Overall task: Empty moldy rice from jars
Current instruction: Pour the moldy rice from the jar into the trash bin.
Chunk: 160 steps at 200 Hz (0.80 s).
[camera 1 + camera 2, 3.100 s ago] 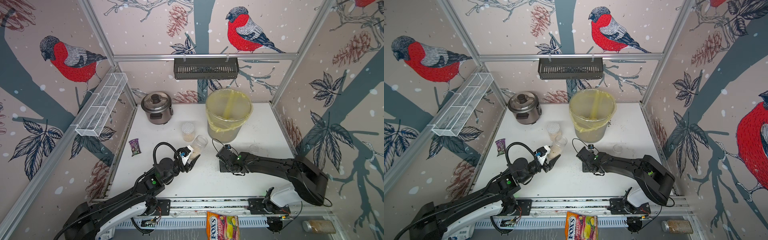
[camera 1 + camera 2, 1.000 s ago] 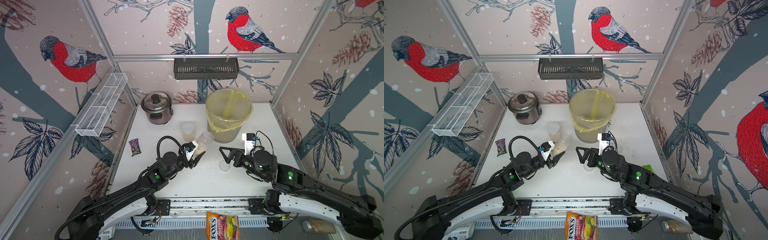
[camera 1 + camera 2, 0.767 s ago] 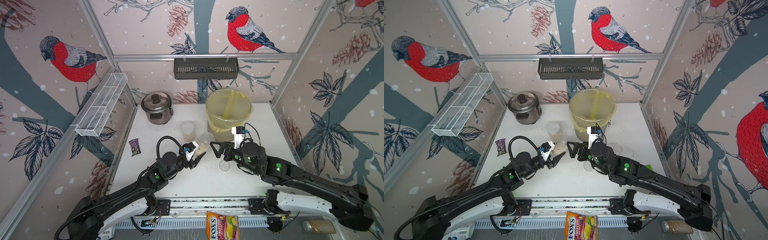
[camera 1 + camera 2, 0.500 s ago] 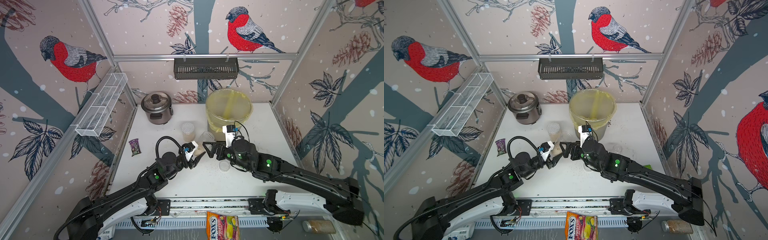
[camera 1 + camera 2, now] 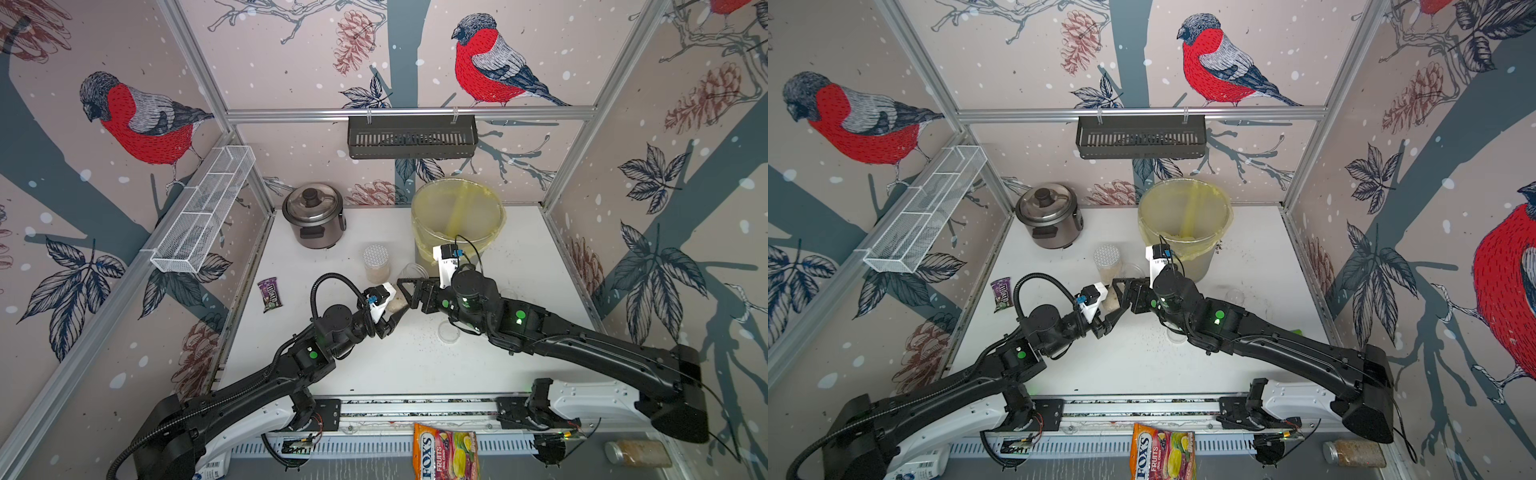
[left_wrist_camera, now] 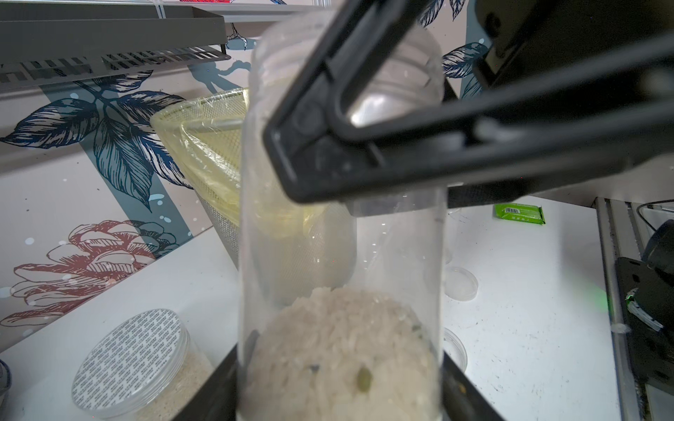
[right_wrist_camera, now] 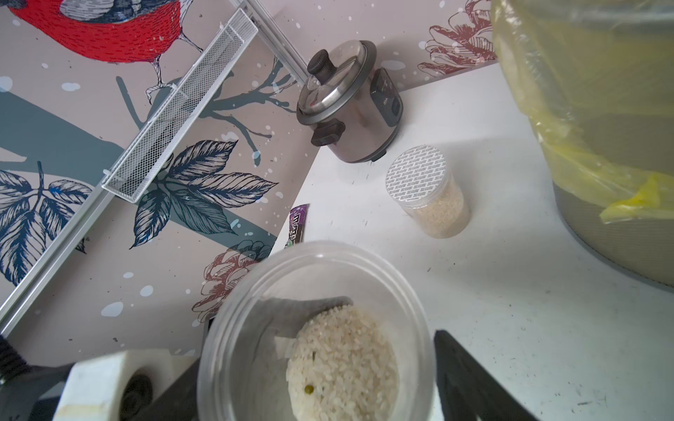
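Observation:
My left gripper [image 5: 394, 309] [image 6: 339, 401] is shut on the lower part of a narrow clear jar [image 5: 405, 286] [image 6: 339, 255]. The jar is lidless, tilted, and lifted off the table. Moldy rice [image 6: 343, 346] [image 7: 343, 357], pale with a green speck, lies in its bottom. My right gripper [image 5: 409, 291] [image 7: 313, 382] stands open astride the jar's upper part. One black finger [image 6: 364, 145] crosses the jar's wall, and another finger [image 7: 470, 382] sits close beside the rim. A wider jar [image 5: 376, 264] [image 7: 426, 193] with a silver dotted lid holds rice and stands behind. A small clear dish lies to the right.
The big bin with the yellow bag [image 5: 457, 216] [image 7: 601, 127] stands just behind the grippers. A rice cooker [image 5: 313, 216] is at the back left. A clear lid [image 5: 449, 332] lies on the table under the right arm. A candy pack [image 5: 270, 295] lies left, a green packet [image 6: 518, 213] right.
My right arm has swung in from the right to the held jar, and its fingers now straddle the jar's top and have narrowed. The left gripper has kept the jar still.

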Each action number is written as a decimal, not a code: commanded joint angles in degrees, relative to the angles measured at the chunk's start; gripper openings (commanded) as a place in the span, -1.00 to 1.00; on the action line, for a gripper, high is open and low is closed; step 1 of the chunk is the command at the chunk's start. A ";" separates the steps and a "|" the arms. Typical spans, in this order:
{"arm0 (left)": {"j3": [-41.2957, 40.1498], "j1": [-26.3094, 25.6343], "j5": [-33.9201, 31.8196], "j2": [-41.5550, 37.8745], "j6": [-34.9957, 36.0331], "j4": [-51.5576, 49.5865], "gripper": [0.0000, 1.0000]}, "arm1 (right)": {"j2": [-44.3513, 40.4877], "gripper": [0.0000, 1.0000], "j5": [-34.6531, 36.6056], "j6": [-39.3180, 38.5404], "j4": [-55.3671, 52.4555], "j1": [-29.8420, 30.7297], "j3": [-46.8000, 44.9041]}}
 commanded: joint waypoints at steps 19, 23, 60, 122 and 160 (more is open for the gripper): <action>-0.13 -0.32 1.16 0.02 0.31 4.28 -1.00 | 1.75 0.51 -3.34 0.39 3.09 -1.35 0.67; -0.17 -0.28 1.15 -0.01 0.27 4.28 -1.00 | 1.91 0.51 -3.77 0.30 3.14 -1.41 0.88; -0.51 -0.37 1.07 -0.35 0.27 4.45 -1.00 | 2.55 0.39 -4.53 0.44 3.66 -1.69 1.03; -0.70 -0.34 0.46 -0.35 0.57 5.51 -1.00 | 3.05 -0.11 -6.55 1.77 4.99 -2.08 -0.32; -1.71 -0.37 -1.31 -1.11 -0.33 7.20 -0.38 | 2.84 -0.25 -5.89 2.47 4.17 -2.65 0.59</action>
